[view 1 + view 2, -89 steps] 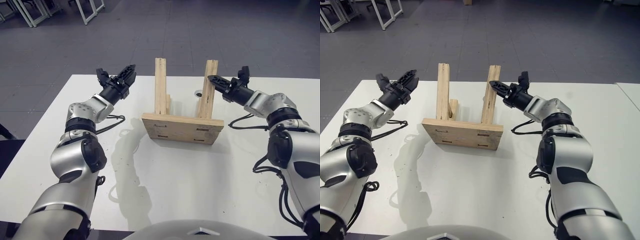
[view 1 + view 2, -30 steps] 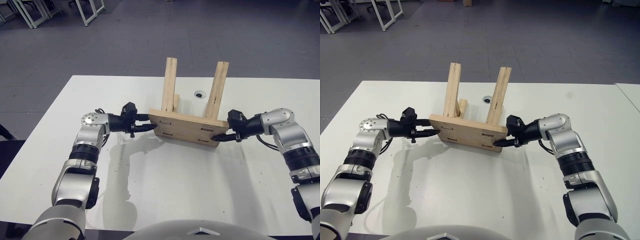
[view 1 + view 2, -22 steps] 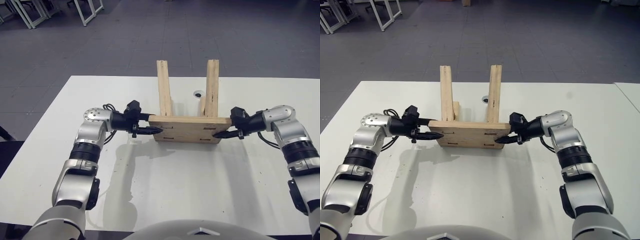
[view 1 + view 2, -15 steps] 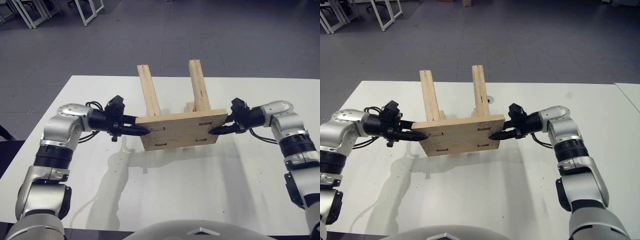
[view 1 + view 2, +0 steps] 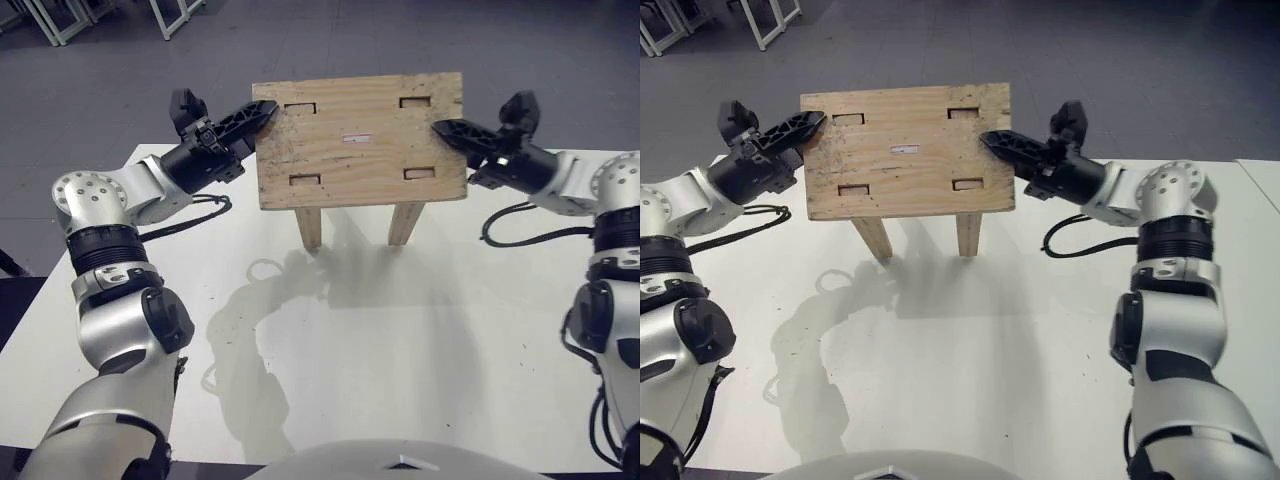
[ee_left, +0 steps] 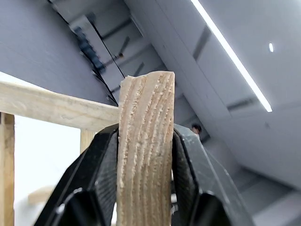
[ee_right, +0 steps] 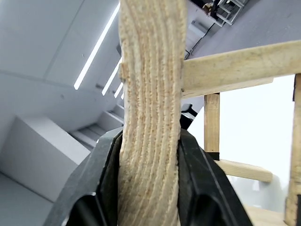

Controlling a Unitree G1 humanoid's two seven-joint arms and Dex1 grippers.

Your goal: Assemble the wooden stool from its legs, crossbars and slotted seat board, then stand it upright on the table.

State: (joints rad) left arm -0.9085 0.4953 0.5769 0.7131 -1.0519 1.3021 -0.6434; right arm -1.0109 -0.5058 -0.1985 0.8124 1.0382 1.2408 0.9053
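The stool [image 5: 360, 140] has been turned over since a moment ago: its slotted seat board [image 5: 905, 150] now faces up in the upper centre of the frame and its legs [image 5: 309, 226] point down at the counter [image 5: 400, 360]. The left gripper [image 5: 262, 110] pinches one short edge of the seat and the right gripper [image 5: 445, 130] the other. What probably remains is setting it down. Whether the feet touch the counter cannot be told. They sit toward the far edge, and open counter lies across the lower centre.
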